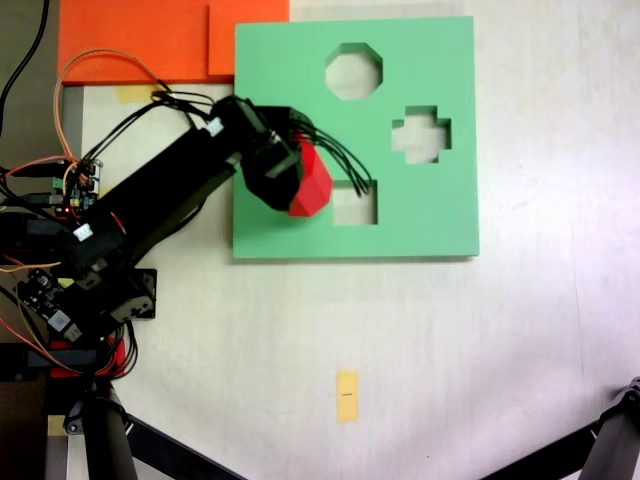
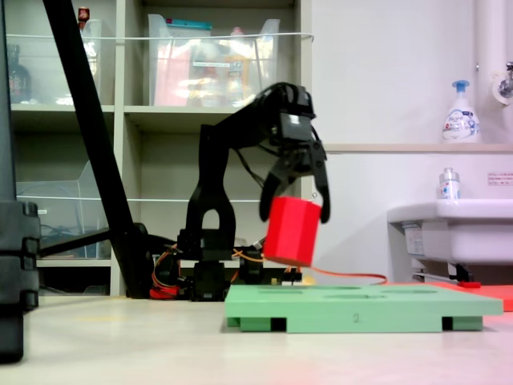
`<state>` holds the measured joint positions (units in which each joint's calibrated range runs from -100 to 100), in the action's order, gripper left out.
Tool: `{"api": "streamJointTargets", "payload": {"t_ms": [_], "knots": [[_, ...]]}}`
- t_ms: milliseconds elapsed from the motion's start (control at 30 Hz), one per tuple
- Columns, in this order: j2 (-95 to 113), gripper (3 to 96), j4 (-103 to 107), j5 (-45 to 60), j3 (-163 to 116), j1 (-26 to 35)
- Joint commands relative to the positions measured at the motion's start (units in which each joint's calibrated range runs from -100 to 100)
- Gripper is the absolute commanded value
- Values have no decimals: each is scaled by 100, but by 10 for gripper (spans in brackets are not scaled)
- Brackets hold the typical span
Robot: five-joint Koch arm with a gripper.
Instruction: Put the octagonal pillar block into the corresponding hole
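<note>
Bright red octagonal pillar block (image 2: 292,231), slightly tilted, hangs clamped in the pincer (image 2: 295,210) above the green board (image 2: 361,309) on a pale counter (image 1: 450,340); shelves (image 2: 160,112) behind.

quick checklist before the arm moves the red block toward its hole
1. Grip: gripper shut on the red block: ok.
2. Lift: block hangs clear above the green board in the second exterior view: ok.
3. Position: block sits near the square hole, not over the eight-sided hole: not ok.
4. Target hole empty: ok.
5. Block tilt: slightly tilted, not level: not ok.
6. Facets lined up with the hole's edges: cannot tell.
</note>
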<state>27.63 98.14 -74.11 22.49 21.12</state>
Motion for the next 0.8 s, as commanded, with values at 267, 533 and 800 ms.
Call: {"api": "streamJointTargets", "payload": {"t_ms": [267,533,800], "knots": [[-836,405,-1624,-654,493,288],[-1185,384,-2982,-840,553,352],[-2093,385,-4552,-1475,902,508]]}}
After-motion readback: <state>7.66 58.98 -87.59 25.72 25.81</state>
